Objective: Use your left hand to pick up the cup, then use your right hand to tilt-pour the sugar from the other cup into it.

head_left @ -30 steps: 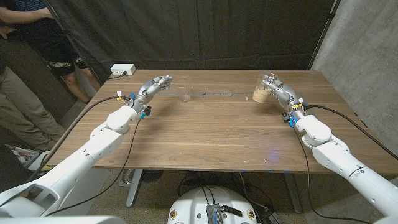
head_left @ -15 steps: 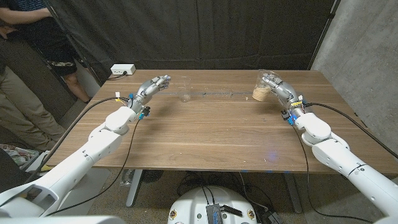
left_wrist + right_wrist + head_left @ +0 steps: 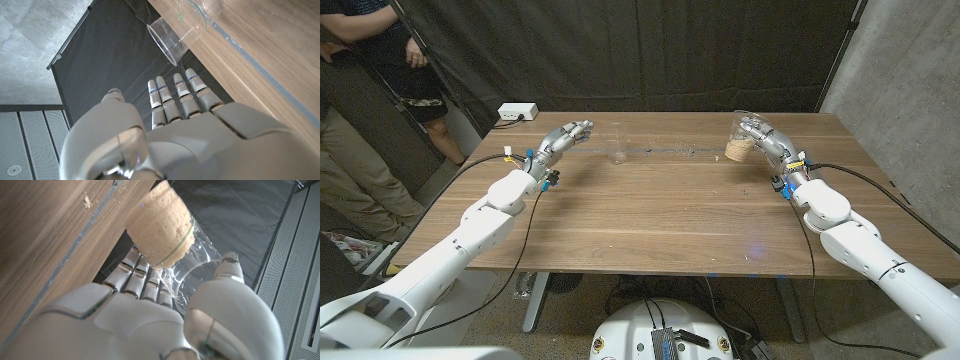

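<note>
An empty clear cup [image 3: 617, 151] stands upright near the table's far edge, left of centre. My left hand [image 3: 566, 136] hovers to its left, fingers straight and apart, holding nothing. In the left wrist view the empty cup [image 3: 176, 34] lies just beyond the fingertips [image 3: 172, 87], with a gap between them. My right hand [image 3: 761, 136] grips a clear cup of brown sugar [image 3: 739, 147] at the far right. In the right wrist view the sugar cup [image 3: 162, 227] sits between fingers and thumb, its thin wall crumpled.
A white box [image 3: 516, 112] with a cable sits at the table's far left corner. A few spilled grains [image 3: 692, 150] lie between the cups. A person [image 3: 365, 60] stands behind the table's left side. A black curtain hangs at the back.
My right hand with the sugar cup has shifted slightly up and toward the far edge. The left hand has barely moved. The person at the left has shifted.
</note>
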{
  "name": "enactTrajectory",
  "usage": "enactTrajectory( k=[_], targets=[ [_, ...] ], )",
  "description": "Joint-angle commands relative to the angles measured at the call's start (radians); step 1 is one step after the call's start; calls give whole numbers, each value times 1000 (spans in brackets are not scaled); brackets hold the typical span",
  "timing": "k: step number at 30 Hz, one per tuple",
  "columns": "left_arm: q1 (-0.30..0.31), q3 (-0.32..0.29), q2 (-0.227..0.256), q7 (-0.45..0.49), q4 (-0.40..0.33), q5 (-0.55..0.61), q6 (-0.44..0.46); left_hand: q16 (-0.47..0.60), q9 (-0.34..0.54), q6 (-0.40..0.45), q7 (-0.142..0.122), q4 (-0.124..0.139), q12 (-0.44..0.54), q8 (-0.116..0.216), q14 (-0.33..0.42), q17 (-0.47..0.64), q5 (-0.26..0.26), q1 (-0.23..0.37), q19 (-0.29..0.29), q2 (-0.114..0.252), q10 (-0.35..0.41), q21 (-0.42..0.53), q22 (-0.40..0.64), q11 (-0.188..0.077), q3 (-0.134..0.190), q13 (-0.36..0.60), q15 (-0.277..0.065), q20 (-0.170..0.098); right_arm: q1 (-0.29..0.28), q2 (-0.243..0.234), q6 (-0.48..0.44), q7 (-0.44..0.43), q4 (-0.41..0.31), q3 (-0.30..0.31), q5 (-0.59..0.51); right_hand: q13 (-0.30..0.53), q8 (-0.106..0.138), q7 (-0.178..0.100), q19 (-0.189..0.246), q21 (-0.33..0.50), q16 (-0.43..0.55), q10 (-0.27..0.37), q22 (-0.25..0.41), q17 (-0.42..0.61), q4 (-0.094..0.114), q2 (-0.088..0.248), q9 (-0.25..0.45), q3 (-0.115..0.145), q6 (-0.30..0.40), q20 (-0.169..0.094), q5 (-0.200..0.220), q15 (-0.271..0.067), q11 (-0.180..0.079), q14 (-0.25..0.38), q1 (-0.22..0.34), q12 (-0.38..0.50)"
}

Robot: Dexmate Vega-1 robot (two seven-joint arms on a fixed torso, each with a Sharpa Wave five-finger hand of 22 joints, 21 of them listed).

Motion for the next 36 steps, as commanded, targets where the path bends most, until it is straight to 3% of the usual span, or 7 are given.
enactTrajectory(
  k=[1, 5, 11, 23, 36],
  targets=[
    [-15, 6, 37, -26, 2, 37, -15, -10, 0, -29, 2, -3, -9, -12, -18, 0, 4, -4, 6, -27, -25, -2, 3, 3, -13, 1, -104, 5, -3, -3, -6, -10, -1, 7, -5, 4, 10, -3, 1, 0, 5, 10, 4, 6, 2, 7, 6, 2, 14, -93, -7, -177, -6, 10, 2, 11],
    [-7, 7, 45, -35, -5, 39, -27, -15, 1, -77, 7, 0, -18, -30, -43, 1, 13, -22, 0, -56, -53, -6, 3, 4, -33, 2, -91, 9, -3, -2, -8, -14, 0, 8, -7, 8, 12, -3, 1, 0, 3, 9, 4, 9, 3, 9, 7, 2, 19, -93, -11, -177, -4, 11, 0, 13],
    [21, 0, 57, -12, -30, 49, -41, -22, 6, -163, -15, 11, -35, -63, -97, 5, 36, -53, -12, -83, -121, -12, 2, 15, -60, 3, -81, 10, 1, -8, -11, -5, 3, 7, -8, 11, 14, -3, 0, -1, 3, 15, 4, 12, 4, 11, 7, 2, 25, -93, -14, -177, -2, 14, -1, 18],
    [133, -44, 115, 80, -123, 72, -72, -25, 12, -232, -29, 18, -36, -87, -142, 8, 63, -72, -27, -98, -165, -21, 0, 20, -80, 4, -72, 14, 6, -21, -14, 15, 4, 5, -10, 18, 18, -1, -1, -2, 1, 18, 4, 17, 3, 14, 9, 4, 36, -93, -20, -177, -5, 17, 1, 25],
    [231, -82, 131, 179, -160, 83, -101, -27, 18, -313, -35, 28, -40, -115, -205, 8, 101, -95, -65, -105, -239, -37, -3, 26, -103, 2, -59, 46, 22, -41, -17, 60, 18, -5, -12, 24, 20, -2, -1, -3, -1, 20, 4, 22, 4, 16, 10, 5, 44, -93, -25, -178, -7, 22, 1, 31]
  ],
)
